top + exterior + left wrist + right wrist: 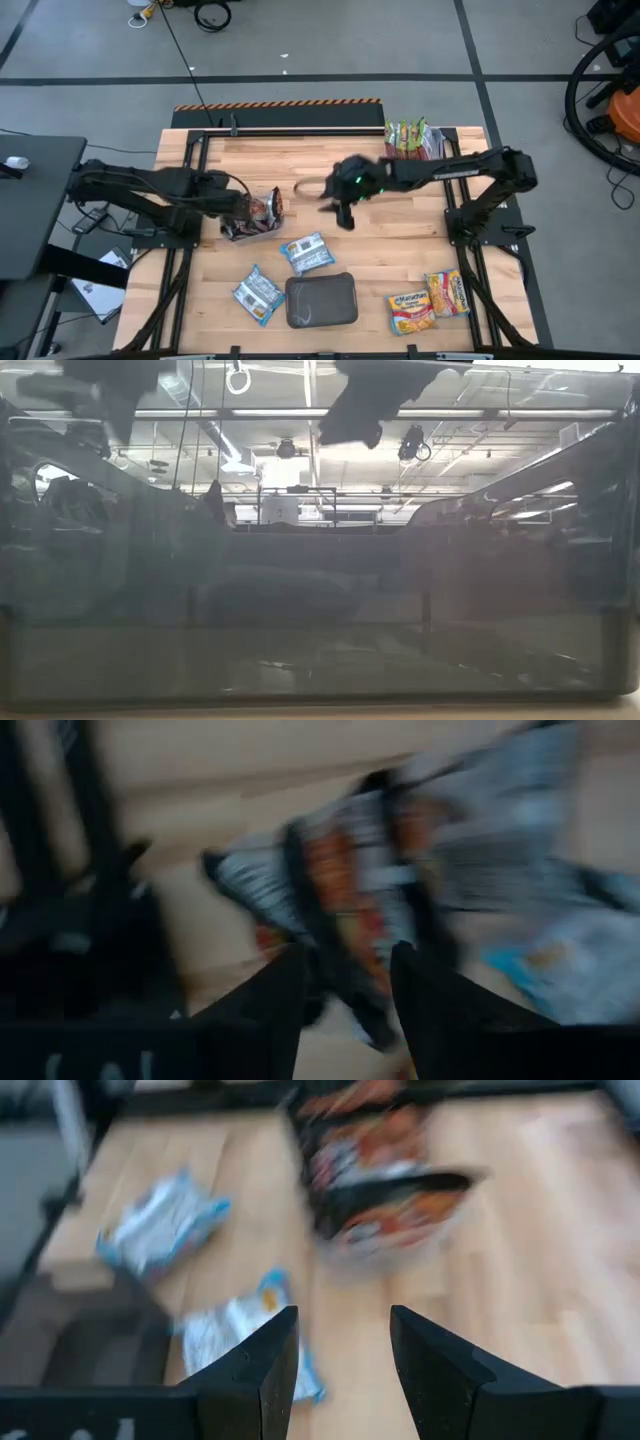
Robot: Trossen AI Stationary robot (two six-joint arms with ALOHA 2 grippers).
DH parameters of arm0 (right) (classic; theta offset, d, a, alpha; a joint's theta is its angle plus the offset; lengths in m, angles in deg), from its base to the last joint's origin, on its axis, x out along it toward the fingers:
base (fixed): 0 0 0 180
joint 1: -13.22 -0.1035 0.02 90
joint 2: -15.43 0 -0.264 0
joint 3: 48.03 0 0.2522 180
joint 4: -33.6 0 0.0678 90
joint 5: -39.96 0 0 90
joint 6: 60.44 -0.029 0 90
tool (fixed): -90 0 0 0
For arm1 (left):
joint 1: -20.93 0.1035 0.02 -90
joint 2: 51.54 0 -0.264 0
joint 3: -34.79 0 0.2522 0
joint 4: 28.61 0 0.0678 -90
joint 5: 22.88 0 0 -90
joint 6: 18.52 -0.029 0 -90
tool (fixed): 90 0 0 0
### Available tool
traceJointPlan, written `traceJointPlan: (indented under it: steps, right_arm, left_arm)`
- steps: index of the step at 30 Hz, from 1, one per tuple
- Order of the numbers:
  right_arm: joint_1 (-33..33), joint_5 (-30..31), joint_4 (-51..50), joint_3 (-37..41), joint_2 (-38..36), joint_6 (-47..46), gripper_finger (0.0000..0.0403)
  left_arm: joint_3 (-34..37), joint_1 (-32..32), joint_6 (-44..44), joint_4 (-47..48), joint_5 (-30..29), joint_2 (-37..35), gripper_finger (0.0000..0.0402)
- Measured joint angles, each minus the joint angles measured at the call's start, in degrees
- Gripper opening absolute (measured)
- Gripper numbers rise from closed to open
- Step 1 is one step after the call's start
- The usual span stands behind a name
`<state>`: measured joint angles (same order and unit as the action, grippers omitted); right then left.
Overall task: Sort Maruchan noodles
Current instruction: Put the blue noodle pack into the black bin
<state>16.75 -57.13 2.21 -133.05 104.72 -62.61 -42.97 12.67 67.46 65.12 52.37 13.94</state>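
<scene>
The dark red-brown packets lie in a pile in a clear bin left of the table's middle. My left gripper is open at the pile's left side, and in its wrist view the pile reaches down between the fingers of the left gripper. My right gripper hangs open over bare wood near the centre and holds nothing; its wrist view shows the right gripper facing the dark pile. Two blue-white packets lie flat toward the near edge. Yellow-orange packets lie near right, and green-silver packets far right. My left gripper comes from the table's left, pointing almost straight down, its open fingers on either side of the near end of a dark red-brown packet. The pile rests in the bin. Blur hides the meeting place, so I cannot tell whether the fingers touch it.
A dark grey tray sits at the near edge, between the blue-white and yellow-orange packets. A dark see-through wall fills the low view. Bare wood lies between the centre and the right arm's base.
</scene>
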Motion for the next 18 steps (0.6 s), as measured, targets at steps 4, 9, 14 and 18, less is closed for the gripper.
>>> traceJointPlan:
  steps: [4,9,14,18]
  right_arm:
    - [-3.5,0.7,-0.7,0.0,5.7,5.4,0.0165]
    - [-5.8,4.3,-5.1,0.0,10.8,-0.7,0.0165]
    - [-6.7,-1.0,-10.0,0.0,13.6,-19.1,0.0165]
    - [-9.0,-3.3,-10.3,0.0,16.3,-29.2,0.0165]
  left_arm:
    - [-5.7,-4.9,-7.0,-4.8,-6.8,-0.8,0.0159]
    - [-4.0,-9.1,-11.9,-18.0,-14.2,0.5,0.016]
    - [2.0,-10.5,-14.8,-30.9,-13.5,5.3,0.016]
    - [5.6,-12.7,-16.6,-32.6,-9.6,8.8,0.016]
